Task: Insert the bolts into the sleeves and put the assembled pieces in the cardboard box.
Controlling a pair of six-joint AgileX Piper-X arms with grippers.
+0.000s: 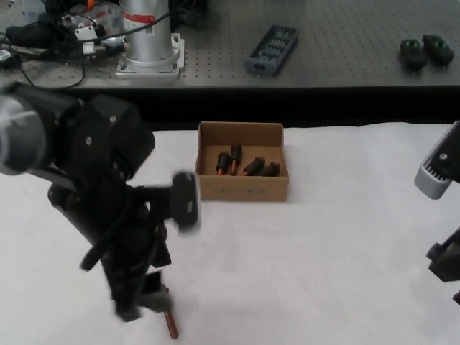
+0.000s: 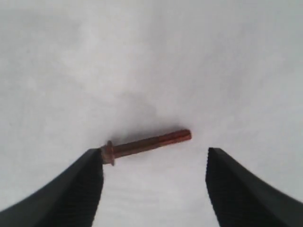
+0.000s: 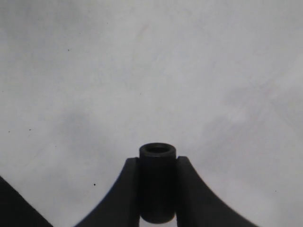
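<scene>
Bolt point(image 2: 147, 144) lying flat, just beyond left gripper point(image 2: 154, 153)

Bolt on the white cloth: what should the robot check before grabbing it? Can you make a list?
1. Is the left gripper open: ok.
2. Is the bolt lying free on the cloth: ok.
3. Is the bolt centred between the fingers: not ok, its head is beside one finger.
4. Is the right gripper shut on the sleeve: ok.
5. Is the sleeve's open end showing: ok.
6. Does the cardboard box have room left: ok.
</scene>
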